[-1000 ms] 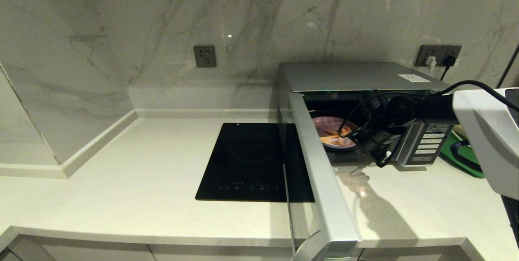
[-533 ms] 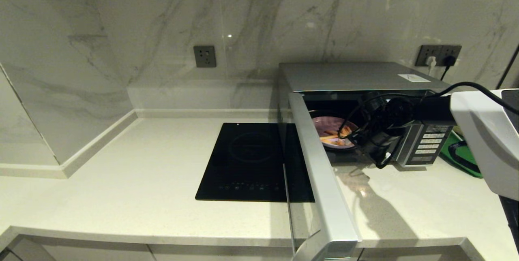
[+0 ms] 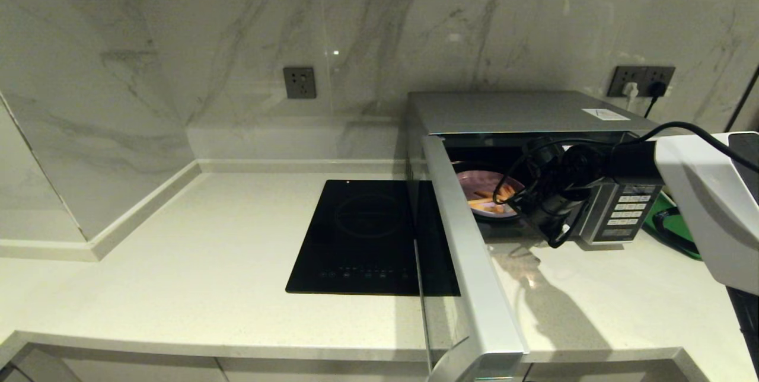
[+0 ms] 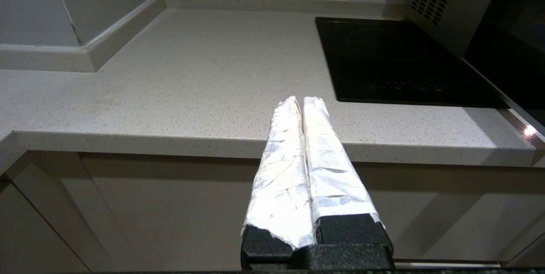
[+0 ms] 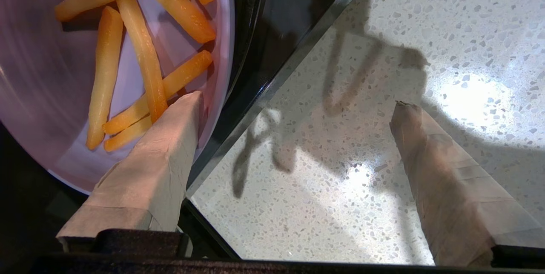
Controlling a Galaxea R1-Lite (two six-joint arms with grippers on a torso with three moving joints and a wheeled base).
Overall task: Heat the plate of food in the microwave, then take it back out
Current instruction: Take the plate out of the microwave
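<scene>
Right end effector (image 5: 298, 104) gapes wide over plate of food (image 5: 42, 74)

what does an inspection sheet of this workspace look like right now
surface: pale speckled countertop
job's things: microwave door open; plate of food inside
clutter: black cooktop; green tray beside microwave
grippers: right end effector open at microwave mouth, one finger over plate rim; left end effector shut, parked at counter edge
cables: black cable along right arm; plugs in wall socket
surroundings: marble wall
</scene>
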